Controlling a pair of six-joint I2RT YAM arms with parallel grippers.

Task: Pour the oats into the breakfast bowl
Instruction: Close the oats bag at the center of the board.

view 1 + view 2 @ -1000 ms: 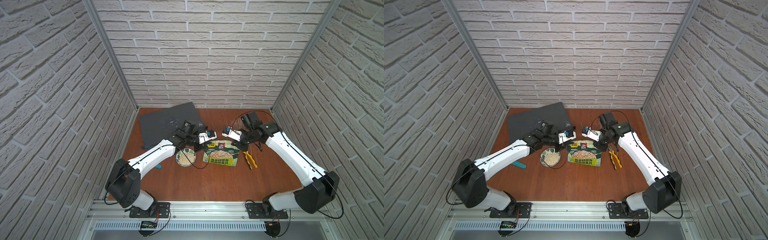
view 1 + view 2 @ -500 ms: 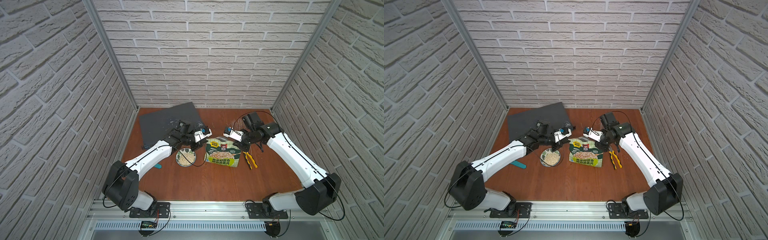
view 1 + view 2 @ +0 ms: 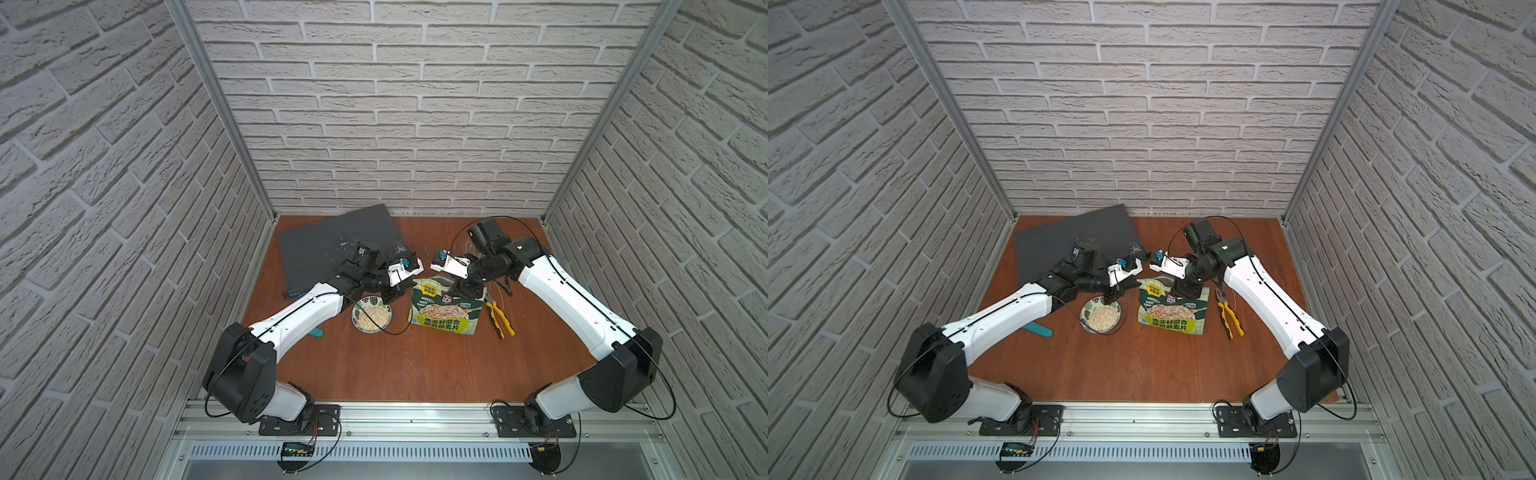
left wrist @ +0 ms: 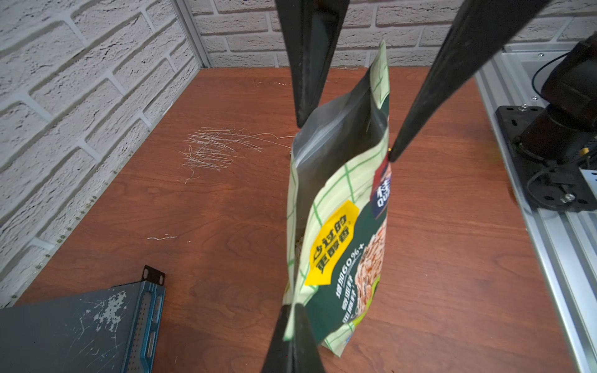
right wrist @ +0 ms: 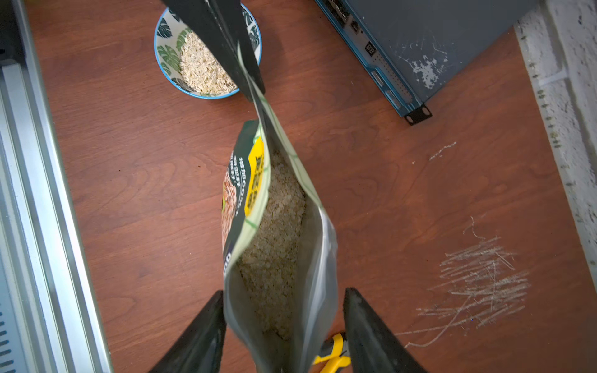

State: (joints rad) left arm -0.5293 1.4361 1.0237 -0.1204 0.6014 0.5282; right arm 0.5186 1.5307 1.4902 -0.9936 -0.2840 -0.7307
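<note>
The light-green oats pouch (image 3: 446, 309) (image 3: 1173, 309) stands upright on the wooden table, mouth open, with pale oats (image 5: 277, 219) inside. My left gripper (image 4: 295, 310) (image 3: 409, 286) is shut on the pouch's top corner at the bowl side. At the other end of the mouth my right gripper (image 5: 284, 292) (image 3: 467, 291) is open, one finger on each side of the pouch wall, not pinching it. The breakfast bowl (image 3: 353, 320) (image 5: 161, 61), leaf-printed with a blue rim, sits just left of the pouch and holds a heap of oats (image 3: 372, 319) (image 3: 1101, 318).
A dark grey flat rack device (image 3: 336, 245) lies at the back left. Yellow-handled pliers (image 3: 500, 318) lie on the table right of the pouch. A teal object (image 3: 1038, 330) sticks out under the left arm. Brick walls close three sides.
My right gripper has opened and let go of the pouch's edge. The pouch has stayed upright, and the left gripper has stayed shut on its corner.
</note>
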